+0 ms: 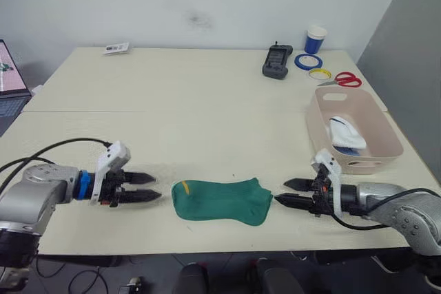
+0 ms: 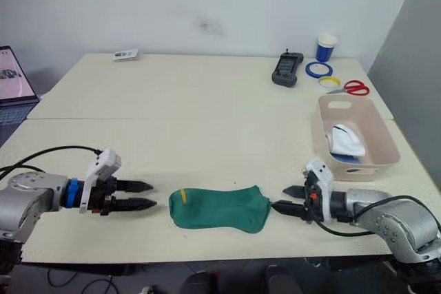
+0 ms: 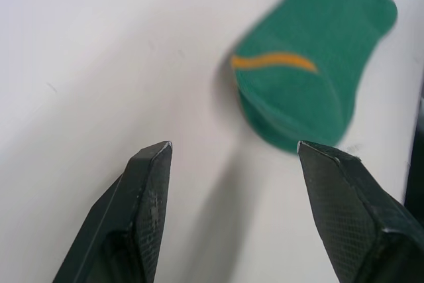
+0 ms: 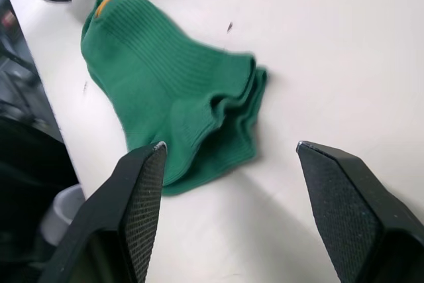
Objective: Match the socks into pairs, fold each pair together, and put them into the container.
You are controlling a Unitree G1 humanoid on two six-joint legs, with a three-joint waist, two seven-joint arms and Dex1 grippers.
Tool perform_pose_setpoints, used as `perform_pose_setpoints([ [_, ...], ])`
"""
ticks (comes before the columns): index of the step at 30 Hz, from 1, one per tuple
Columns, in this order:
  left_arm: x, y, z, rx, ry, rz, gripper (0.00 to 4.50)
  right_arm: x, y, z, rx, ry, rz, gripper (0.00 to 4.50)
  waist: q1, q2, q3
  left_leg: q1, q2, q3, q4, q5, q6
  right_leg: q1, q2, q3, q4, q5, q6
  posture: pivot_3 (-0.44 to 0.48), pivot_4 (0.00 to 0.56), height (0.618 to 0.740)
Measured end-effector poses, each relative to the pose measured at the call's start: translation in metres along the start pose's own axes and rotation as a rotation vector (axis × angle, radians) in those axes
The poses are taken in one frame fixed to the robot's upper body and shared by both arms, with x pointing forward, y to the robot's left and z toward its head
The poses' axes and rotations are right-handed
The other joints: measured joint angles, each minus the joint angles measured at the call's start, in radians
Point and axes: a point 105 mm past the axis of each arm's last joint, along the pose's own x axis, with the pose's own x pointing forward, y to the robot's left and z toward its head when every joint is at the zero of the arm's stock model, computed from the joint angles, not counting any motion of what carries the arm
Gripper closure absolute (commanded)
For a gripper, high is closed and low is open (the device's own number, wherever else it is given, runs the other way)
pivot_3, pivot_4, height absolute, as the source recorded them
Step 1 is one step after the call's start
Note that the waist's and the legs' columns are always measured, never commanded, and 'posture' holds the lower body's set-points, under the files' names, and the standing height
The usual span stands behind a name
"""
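A dark green pair of socks [image 1: 220,201] lies flat, one on the other, near the table's front edge, with an orange toe stripe toward my left. My left gripper [image 1: 153,188] is open just left of the toe, not touching it. My right gripper [image 1: 291,193] is open just right of the cuff end [image 4: 218,107], also apart from it. The pale pink container [image 1: 358,111] stands at the right, holding a white sock [image 1: 344,131] and a bit of light blue sock [image 1: 349,151].
At the back right lie a black handheld device [image 1: 277,60], a blue-and-white cup [image 1: 315,39], blue and yellow tape rings [image 1: 308,62] and red scissors [image 1: 342,79]. A laptop [image 1: 9,80] sits at the left edge. A small card [image 1: 116,48] lies at the back left.
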Motion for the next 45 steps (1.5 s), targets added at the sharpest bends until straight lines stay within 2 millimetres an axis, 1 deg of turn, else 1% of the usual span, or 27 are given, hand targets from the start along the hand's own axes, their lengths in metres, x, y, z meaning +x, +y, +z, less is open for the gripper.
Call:
perform_pose_setpoints([
  [2,0.010,-0.004,0.020,0.071,-0.066,-0.016,1.97,0.010,0.011,0.016,-0.133,-0.040,0.064,1.68,0.000,0.000,0.000,0.000,0.000,0.000,0.000,0.000,0.000,0.000,0.000,0.001,0.000,0.000,0.000,0.000,0.150,0.740],
  [4,0.020,-0.012,0.030,0.145,-0.103,-0.050,2.58,0.020,0.018,0.025,-0.245,-0.063,0.101,2.32,0.000,0.000,0.000,0.000,0.000,0.000,0.000,0.000,0.000,0.000,0.000,0.002,-0.001,0.000,0.000,0.000,0.150,0.740],
  [5,0.028,-0.019,0.031,0.197,-0.107,-0.079,2.93,0.029,0.022,0.027,-0.320,-0.069,0.120,2.73,-0.003,0.000,0.000,0.000,-0.001,0.001,0.000,0.000,0.000,0.000,0.001,0.003,-0.003,0.000,0.000,0.000,0.150,0.740],
  [7,0.046,-0.030,0.027,0.260,-0.103,-0.134,3.58,0.048,0.031,0.028,-0.399,-0.087,0.162,3.45,-0.004,0.000,0.000,-0.001,-0.001,0.000,0.000,0.000,0.000,0.000,0.002,0.003,-0.003,0.000,0.000,0.000,0.150,0.740],
  [9,0.061,-0.038,0.021,0.320,-0.083,-0.172,4.25,0.065,0.037,0.021,-0.461,-0.072,0.196,4.17,-0.001,0.000,0.000,-0.002,0.000,0.001,0.000,0.000,0.000,0.000,0.003,0.002,-0.004,0.000,0.000,0.000,0.150,0.740],
  [10,0.066,-0.040,0.018,0.339,-0.074,-0.183,4.49,0.070,0.038,0.017,-0.475,-0.063,0.203,4.48,0.000,0.000,0.000,-0.002,0.000,0.002,0.000,0.000,0.000,-0.001,0.003,0.002,-0.004,0.000,0.000,0.000,0.150,0.740],
  [11,0.070,-0.040,0.013,0.359,-0.056,-0.187,4.49,0.076,0.037,0.012,-0.480,-0.053,0.203,4.48,0.000,0.000,0.000,-0.002,0.000,0.002,0.000,0.000,0.000,0.000,0.003,0.002,-0.003,0.000,0.000,0.000,0.150,0.740],
  [13,0.073,-0.039,0.002,0.381,-0.020,-0.184,4.49,0.082,0.033,0.001,-0.493,-0.021,0.195,4.48,0.001,0.000,0.000,-0.002,0.000,0.002,0.000,0.000,0.000,0.000,0.003,0.002,-0.003,0.000,0.000,0.000,0.150,0.740],
  [16,0.072,-0.035,-0.021,0.380,0.047,-0.176,4.49,0.078,0.023,-0.024,-0.486,0.052,0.174,4.48,0.001,0.000,0.000,-0.001,0.000,0.002,0.000,0.000,0.000,0.000,0.002,0.003,-0.003,0.000,0.000,0.000,0.150,0.740],
  [17,0.070,-0.034,-0.023,0.388,0.043,-0.174,4.49,0.074,0.022,-0.030,-0.478,0.054,0.170,4.48,0.001,0.000,0.000,-0.001,0.000,0.002,0.000,0.000,0.000,0.000,0.001,0.002,-0.003,0.000,0.000,0.000,0.150,0.740],
  [21,0.062,-0.031,-0.029,0.397,0.049,-0.160,4.49,0.057,0.017,-0.040,-0.477,0.057,0.148,4.48,0.000,-0.001,-0.002,0.001,0.000,0.002,0.000,0.000,0.000,0.002,0.001,0.002,-0.003,0.000,0.000,0.000,0.150,0.740],
  [25,0.058,-0.031,-0.034,0.391,0.036,-0.149,4.49,0.046,0.015,-0.046,-0.449,0.059,0.133,4.48,-0.002,0.000,-0.004,0.003,0.000,0.003,0.000,0.000,0.000,0.002,0.001,0.003,0.000,0.000,0.000,0.000,0.150,0.740],
  [27,0.057,-0.032,-0.034,0.368,0.012,-0.141,4.49,0.039,0.016,-0.046,-0.358,0.049,0.125,4.48,-0.003,-0.001,-0.004,0.003,0.001,0.002,0.000,0.000,0.000,0.002,0.001,0.003,0.000,0.000,0.000,0.000,0.150,0.740],
  [28,0.056,-0.032,-0.033,0.355,-0.002,-0.140,4.49,0.037,0.016,-0.043,-0.264,0.029,0.118,4.48,-0.003,-0.001,-0.003,0.002,0.001,0.002,0.000,0.000,0.000,0.001,0.001,0.003,0.001,0.000,0.000,0.000,0.150,0.740],
  [29,0.056,-0.033,-0.032,0.348,-0.005,-0.141,4.49,0.035,0.017,-0.036,-0.209,0.001,0.114,4.48,-0.004,-0.001,-0.003,0.002,0.001,0.002,0.000,0.000,0.000,0.001,0.001,0.003,0.002,0.000,0.000,0.000,0.150,0.740],
  [32,0.057,-0.039,-0.023,0.360,-0.025,-0.162,4.50,0.026,0.019,-0.003,-0.063,-0.090,0.112,3.86,-0.003,-0.001,-0.003,0.002,0.001,0.001,0.001,0.000,0.000,0.001,0.001,0.003,0.003,0.000,0.000,0.000,0.150,0.740],
  [33,0.057,-0.040,-0.020,0.369,-0.030,-0.168,4.50,0.021,0.018,0.004,-0.033,-0.103,0.103,3.54,-0.002,-0.001,-0.003,0.002,0.001,0.001,0.001,0.000,0.000,0.001,0.000,0.003,0.002,0.000,0.000,0.000,0.150,0.740],
  [34,0.057,-0.041,-0.016,0.377,-0.038,-0.173,4.50,0.018,0.016,0.007,-0.005,-0.101,0.097,3.20,-0.001,-0.001,-0.003,0.001,0.001,0.001,0.001,0.000,0.000,0.001,0.000,0.003,0.002,0.000,0.000,0.000,0.150,0.740],
  [35,0.057,-0.042,-0.013,0.382,-0.045,-0.174,4.50,0.015,0.015,0.007,0.018,-0.092,0.090,2.82,-0.001,-0.001,-0.003,0.001,0.001,0.001,0.000,0.000,0.000,0.001,0.000,0.003,0.001,0.000,0.000,0.000,0.150,0.740],
  [37,0.056,-0.044,-0.008,0.391,-0.050,-0.182,4.50,0.014,0.012,0.002,0.060,-0.047,0.060,2.15,0.000,-0.001,-0.003,0.000,0.000,0.001,0.000,0.000,0.000,0.001,0.000,0.003,0.000,0.000,0.000,0.000,0.150,0.740],
  [38,0.057,-0.047,-0.004,0.402,-0.062,-0.197,4.50,0.013,0.009,-0.002,0.070,-0.018,0.039,1.75,0.000,-0.001,-0.003,0.000,0.000,0.001,0.000,0.000,0.000,0.001,0.000,0.003,0.000,0.000,0.000,0.000,0.150,0.740],
  [41,0.057,-0.051,0.002,0.421,-0.071,-0.212,4.50,0.013,0.006,-0.006,0.059,0.018,0.008,0.80,0.000,-0.001,-0.003,0.000,0.000,0.002,0.000,0.000,0.000,0.001,0.000,0.003,-0.001,0.000,0.000,0.000,0.150,0.740],
  [43,0.058,-0.054,0.006,0.429,-0.084,-0.225,4.50,0.016,0.007,-0.010,0.062,0.056,0.008,0.04,-0.002,-0.001,-0.003,0.000,0.000,0.002,0.000,0.000,0.000,0.001,0.000,0.003,0.000,0.000,0.000,0.000,0.150,0.740],
  [45,0.058,-0.055,0.008,0.435,-0.086,-0.227,4.50,0.019,0.004,-0.016,0.067,0.093,-0.015,0.04,-0.003,-0.001,-0.003,0.000,0.000,0.002,0.000,0.000,0.000,0.001,0.000,0.002,0.000,0.000,0.000,0.000,0.150,0.740],
])
